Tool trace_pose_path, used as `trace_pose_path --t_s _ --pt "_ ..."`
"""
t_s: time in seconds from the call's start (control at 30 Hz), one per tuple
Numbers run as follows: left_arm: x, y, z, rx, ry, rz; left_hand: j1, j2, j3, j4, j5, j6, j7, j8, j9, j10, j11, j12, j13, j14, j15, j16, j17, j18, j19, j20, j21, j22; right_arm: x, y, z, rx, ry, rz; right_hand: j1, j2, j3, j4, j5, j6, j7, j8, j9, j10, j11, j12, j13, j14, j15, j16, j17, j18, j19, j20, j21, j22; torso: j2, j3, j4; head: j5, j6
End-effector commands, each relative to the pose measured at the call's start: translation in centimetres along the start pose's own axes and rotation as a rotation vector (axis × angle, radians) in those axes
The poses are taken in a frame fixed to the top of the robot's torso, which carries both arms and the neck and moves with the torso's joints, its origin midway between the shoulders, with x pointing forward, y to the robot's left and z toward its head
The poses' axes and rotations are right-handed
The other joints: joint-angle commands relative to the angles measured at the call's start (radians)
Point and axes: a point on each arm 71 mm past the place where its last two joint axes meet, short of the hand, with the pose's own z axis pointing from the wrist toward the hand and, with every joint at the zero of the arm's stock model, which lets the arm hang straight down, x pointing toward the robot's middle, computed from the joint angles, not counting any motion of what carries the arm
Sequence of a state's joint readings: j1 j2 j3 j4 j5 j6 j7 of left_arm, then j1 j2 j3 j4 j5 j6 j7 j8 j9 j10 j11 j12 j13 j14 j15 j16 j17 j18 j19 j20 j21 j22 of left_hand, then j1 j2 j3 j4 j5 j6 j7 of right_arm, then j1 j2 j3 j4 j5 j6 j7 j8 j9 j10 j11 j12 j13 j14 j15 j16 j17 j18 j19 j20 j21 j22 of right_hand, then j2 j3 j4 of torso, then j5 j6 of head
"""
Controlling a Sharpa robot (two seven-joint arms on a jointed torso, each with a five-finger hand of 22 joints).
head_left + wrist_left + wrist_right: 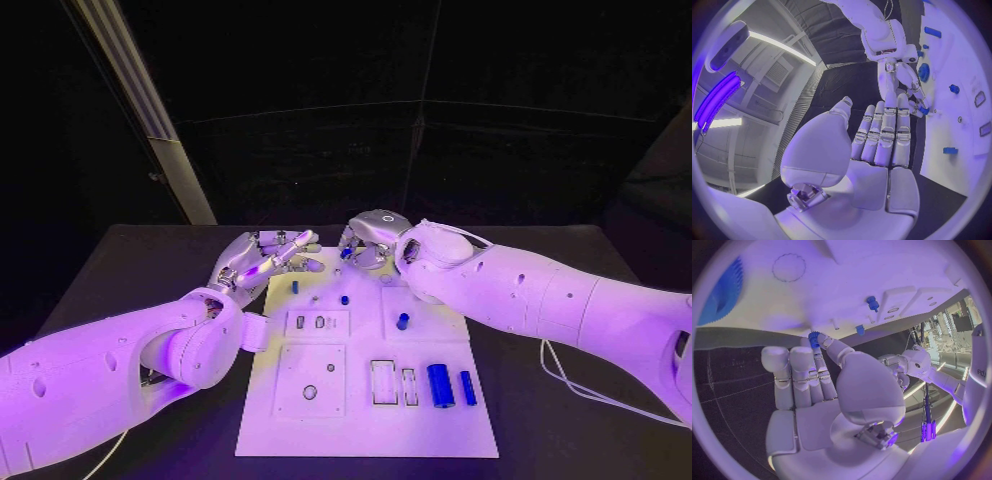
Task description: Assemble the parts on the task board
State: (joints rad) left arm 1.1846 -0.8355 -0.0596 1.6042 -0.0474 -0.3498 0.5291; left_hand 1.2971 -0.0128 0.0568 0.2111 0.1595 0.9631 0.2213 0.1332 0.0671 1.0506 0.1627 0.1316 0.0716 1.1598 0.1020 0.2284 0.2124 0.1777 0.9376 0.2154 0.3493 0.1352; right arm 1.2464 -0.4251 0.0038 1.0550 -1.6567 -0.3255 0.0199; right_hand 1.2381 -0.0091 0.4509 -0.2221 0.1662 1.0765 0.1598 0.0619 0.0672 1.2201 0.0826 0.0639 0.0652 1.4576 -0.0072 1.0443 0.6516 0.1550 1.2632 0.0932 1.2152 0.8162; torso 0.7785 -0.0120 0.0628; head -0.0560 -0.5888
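Up at the far end of the board both hands meet, left hand just off its far-left corner, right hand over the far edge. Head view shows just a bit of blue at the right hand's fingertips; right wrist view shows it clearly: a small blue gear pinched at the fingertips, w/ the other fingers straight and together. Left wrist view shows the left hand's fingers flat, side by side, palm bare, nothing in it. Same view catches the right hand's tips beside the gear, close to the left fingertips. Other parts on the board: two blue cylinders near the near-right corner, a peg mid-right, smaller pegs toward the far end. Right wrist view also shows a big blue gear on the board, away from the pegs.
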Motion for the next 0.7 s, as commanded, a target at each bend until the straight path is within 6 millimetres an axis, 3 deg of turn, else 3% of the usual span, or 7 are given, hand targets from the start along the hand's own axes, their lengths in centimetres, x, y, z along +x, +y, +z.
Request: trace_pose_path --t_s 0.03,0.53,0.63,0.7 --pt "0.21 -0.21 0.05 0.006 0.015 -0.007 -0.006 0.004 -0.007 0.0 -0.005 -0.002 0.002 -0.005 -0.001 -0.001 0.001 -0.007 -0.001 0.004 0.005 -0.006 0.001 0.005 0.004 0.003 -0.003 -0.001 0.05 0.06 0.15 0.001 0.011 -0.014 0.0 -0.011 0.007 0.001 -0.003 -0.003 0.004 0.001 -0.001 -0.006 0.004 -0.002 -0.001 -0.007 0.002 0.006 -0.001 -0.019 -0.007 0.003 0.003 0.0 0.002 -0.0011 -0.0012 0.002 0.001" --pt "0.32 -0.28 0.14 0.004 0.02 -0.008 -0.006 0.004 -0.007 0.0 -0.005 -0.001 0.002 -0.005 -0.001 -0.001 0.001 -0.007 -0.001 0.004 0.005 -0.006 0.001 0.005 0.004 0.003 -0.003 -0.002 0.23 0.08 0.64 0.01 0.016 -0.024 -0.008 -0.024 0.02 0.016 -0.01 -0.021 0.01 0.0 -0.002 -0.027 0.011 -0.003 -0.001 -0.017 0.008 -0.007 -0.028 -0.016 -0.023 0.008 -0.001 -0.015 0.002 -0.0011 -0.0012 0.0 -0.002" --pt "0.3 -0.28 0.15 0.004 0.02 -0.008 -0.006 0.004 -0.007 0.0 -0.005 -0.001 0.002 -0.005 -0.001 -0.001 0.001 -0.007 -0.001 0.004 0.005 -0.006 0.001 0.005 0.004 0.003 -0.003 -0.002 0.29 0.11 0.69 0.011 0.024 -0.023 -0.015 -0.035 0.02 0.023 -0.019 -0.033 0.015 -0.001 -0.003 -0.042 0.015 -0.004 -0.002 -0.023 0.012 -0.018 -0.048 -0.014 -0.033 0.011 -0.007 -0.029 0.001 -0.0012 -0.002 0.0 -0.003" --pt "0.29 -0.28 0.15 0.003 0.02 -0.008 -0.006 0.004 -0.007 0.0 -0.005 -0.001 0.002 -0.005 -0.001 -0.001 0.001 -0.007 -0.001 0.004 0.005 -0.006 0.001 0.005 0.004 0.003 -0.003 -0.002 0.3 0.07 0.73 0.013 0.029 -0.024 -0.028 -0.055 0.008 0.035 -0.044 -0.071 0.028 -0.003 -0.005 -0.09 0.028 -0.005 -0.004 -0.038 0.022 -0.048 -0.094 -0.008 -0.057 0.019 -0.028 -0.068 0.001 -0.001 -0.0021 0.001 -0.002"
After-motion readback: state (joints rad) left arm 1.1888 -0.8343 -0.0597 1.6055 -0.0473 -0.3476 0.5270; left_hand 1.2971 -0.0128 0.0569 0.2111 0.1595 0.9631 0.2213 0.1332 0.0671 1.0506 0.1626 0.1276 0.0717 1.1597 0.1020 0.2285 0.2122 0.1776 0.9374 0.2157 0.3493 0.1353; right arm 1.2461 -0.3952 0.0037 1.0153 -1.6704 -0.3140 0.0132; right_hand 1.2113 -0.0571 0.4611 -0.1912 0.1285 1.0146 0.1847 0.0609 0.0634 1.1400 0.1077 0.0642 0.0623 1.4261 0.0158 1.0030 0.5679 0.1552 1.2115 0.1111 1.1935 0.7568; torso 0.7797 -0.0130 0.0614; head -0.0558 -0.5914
